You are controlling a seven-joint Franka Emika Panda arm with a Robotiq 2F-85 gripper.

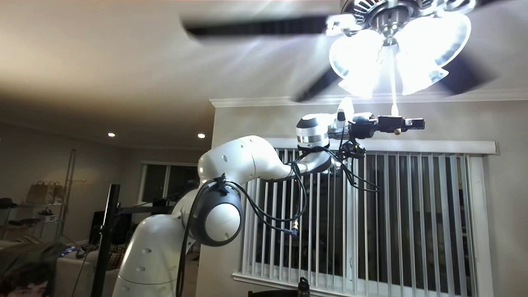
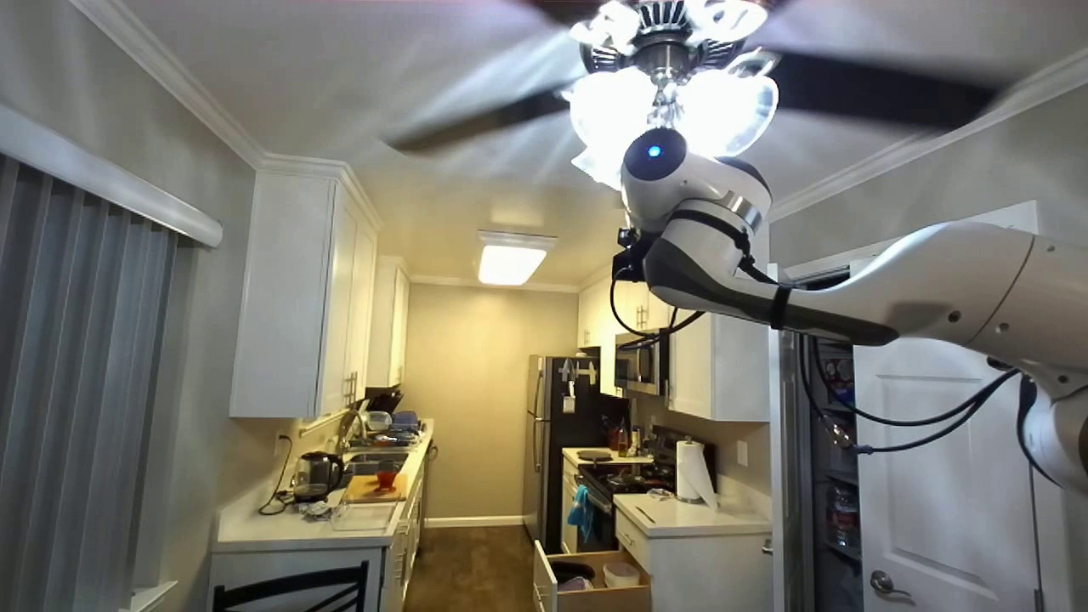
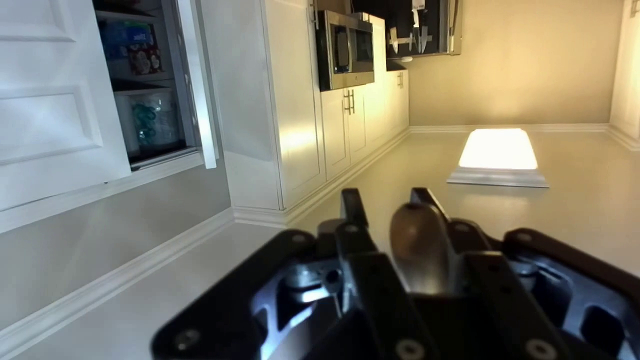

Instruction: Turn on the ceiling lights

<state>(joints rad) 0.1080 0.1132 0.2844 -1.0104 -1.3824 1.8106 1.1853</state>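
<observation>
Wrist view: gripper (image 3: 387, 200), jaws part-way spread, wooden pull knob (image 3: 417, 240) between them, nearer one side, seemingly not clamped. Ceiling lights (image 1: 429, 45): on the fan (image 1: 390, 16), above the gripper, lit in both exterior views. Step, as judged: release; best spread the jaws fully, withdraw level beneath the blades (image 1: 255, 27), leave the knob untugged lest the lights go out. Drawer (image 2: 608, 600): pulled out, holding a white tub (image 2: 621, 575) and dark items (image 2: 571, 568). Pantry (image 3: 125, 17): clear container (image 3: 169, 132) with teal contents (image 3: 145, 122), exact kind unclear.
</observation>
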